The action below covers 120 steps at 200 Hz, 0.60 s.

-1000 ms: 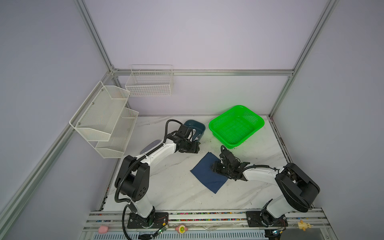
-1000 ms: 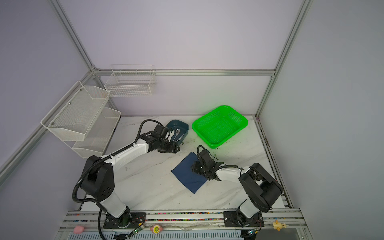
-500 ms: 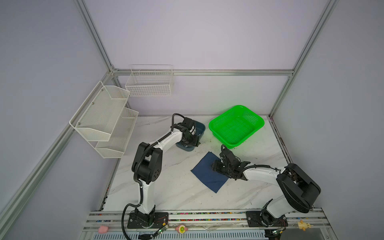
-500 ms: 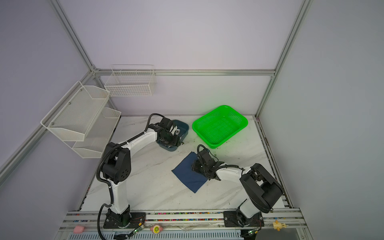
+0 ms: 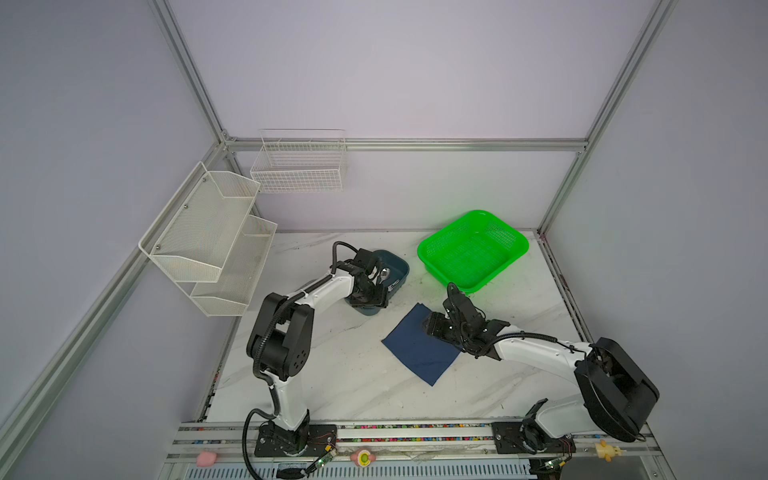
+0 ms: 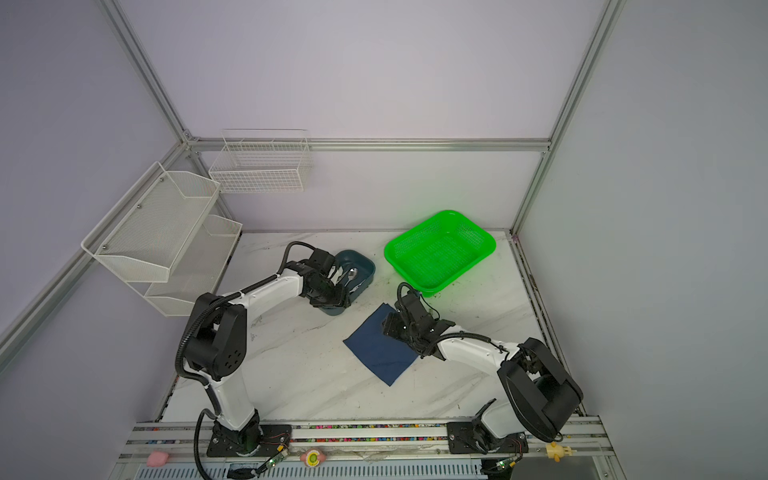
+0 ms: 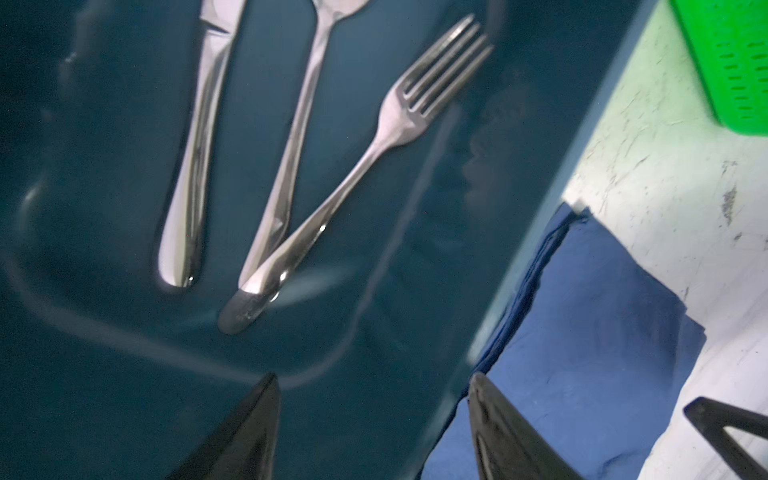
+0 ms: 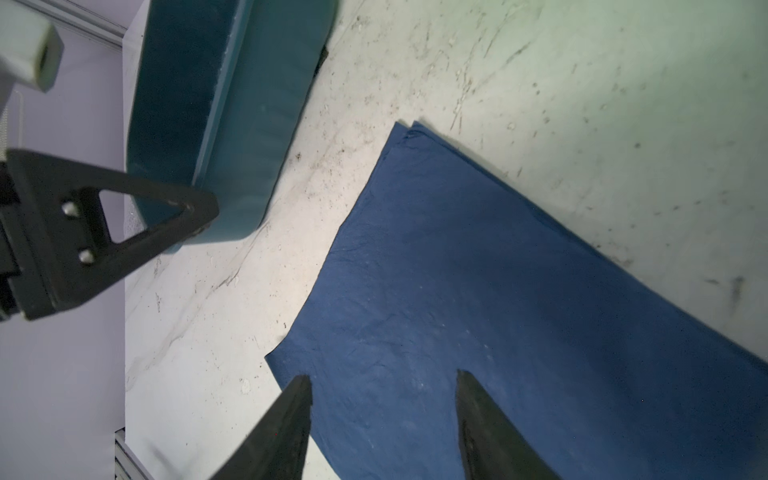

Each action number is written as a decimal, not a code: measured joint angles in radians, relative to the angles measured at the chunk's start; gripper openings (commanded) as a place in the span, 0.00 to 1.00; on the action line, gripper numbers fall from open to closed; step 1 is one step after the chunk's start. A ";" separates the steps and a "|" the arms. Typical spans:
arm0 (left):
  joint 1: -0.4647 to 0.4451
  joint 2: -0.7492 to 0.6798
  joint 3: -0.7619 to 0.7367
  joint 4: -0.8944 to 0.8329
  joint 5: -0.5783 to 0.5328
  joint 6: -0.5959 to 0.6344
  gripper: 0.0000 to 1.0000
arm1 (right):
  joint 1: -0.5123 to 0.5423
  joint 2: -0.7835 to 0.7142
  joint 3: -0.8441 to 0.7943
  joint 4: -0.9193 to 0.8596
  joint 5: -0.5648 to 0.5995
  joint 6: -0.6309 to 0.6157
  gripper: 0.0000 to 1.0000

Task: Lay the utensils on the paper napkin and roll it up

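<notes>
Looking down in both top views, a white marbled table (image 5: 332,374) holds a dark teal tray (image 5: 400,266) towards the back and a green basket (image 5: 453,279) to its right. The navy paper napkin (image 5: 415,353) lies flat nearer the front, turned like a diamond, with its far corner near the tray. The left gripper (image 5: 371,292) hangs over the tray's near end. The right gripper (image 5: 432,328) sits low over the napkin's right-hand part. A spoon (image 6: 352,273) glints inside the tray.

Left wrist view: the utensils lie on the tray floor (image 7: 104,124). The knife (image 7: 197,141) and spoon (image 7: 297,137) lie side by side, and the fork (image 7: 386,137) angles away, its handle end crossing the spoon's. The left gripper (image 7: 374,376) has its jaws spread wide with nothing between them, short of the handles. Beyond the tray rim the napkin (image 7: 590,332) and a corner of the basket (image 7: 731,62) show.

Right wrist view: the right gripper (image 8: 383,375) has its jaws parted, holding nothing, above the napkin (image 8: 498,291), which lies flat on the table (image 8: 582,83). The tray's outer wall (image 8: 232,104) stands just beyond.
</notes>
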 measured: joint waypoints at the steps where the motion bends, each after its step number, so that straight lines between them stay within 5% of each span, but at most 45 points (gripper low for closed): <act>1: 0.001 -0.003 -0.004 0.001 0.000 -0.001 0.71 | 0.000 -0.001 0.000 -0.001 0.000 0.000 0.58; 120: 0.016 -0.656 -0.665 0.210 0.019 -0.375 0.71 | -0.010 -0.006 0.004 -0.014 0.003 -0.026 0.58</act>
